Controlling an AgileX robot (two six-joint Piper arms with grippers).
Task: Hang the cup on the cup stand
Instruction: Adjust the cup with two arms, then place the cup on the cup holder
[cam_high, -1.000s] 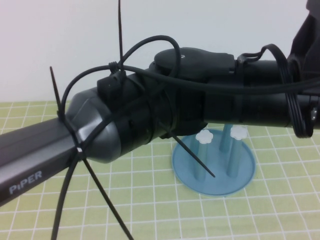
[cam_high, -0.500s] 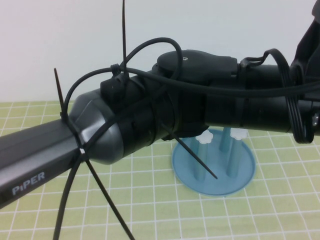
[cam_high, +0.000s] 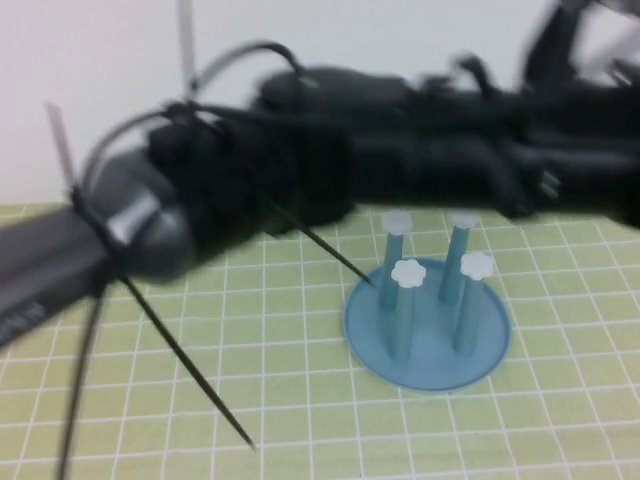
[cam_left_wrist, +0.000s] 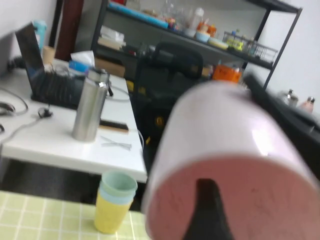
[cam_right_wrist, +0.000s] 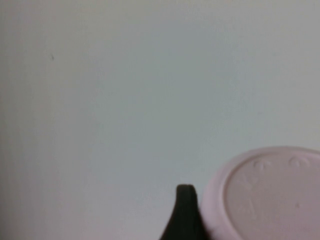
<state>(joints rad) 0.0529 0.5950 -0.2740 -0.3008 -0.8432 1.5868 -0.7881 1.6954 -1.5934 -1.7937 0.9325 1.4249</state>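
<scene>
The left gripper (cam_left_wrist: 210, 210) has one jaw inside the cup (cam_left_wrist: 225, 150), its jaws wide open, raised over the bench (cam_high: 300, 400). The right gripper (cam_right_wrist: 184, 215) touches the cup's base; I cannot tell its jaws' opening. The cup stand (cam_high: 428, 320) sits at four o'clock, bare.

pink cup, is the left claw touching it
Not touching. The left wrist view shows a dark finger of the left claw at the pale pink plastic cup's open mouth. The right claw sits by its base.
</scene>
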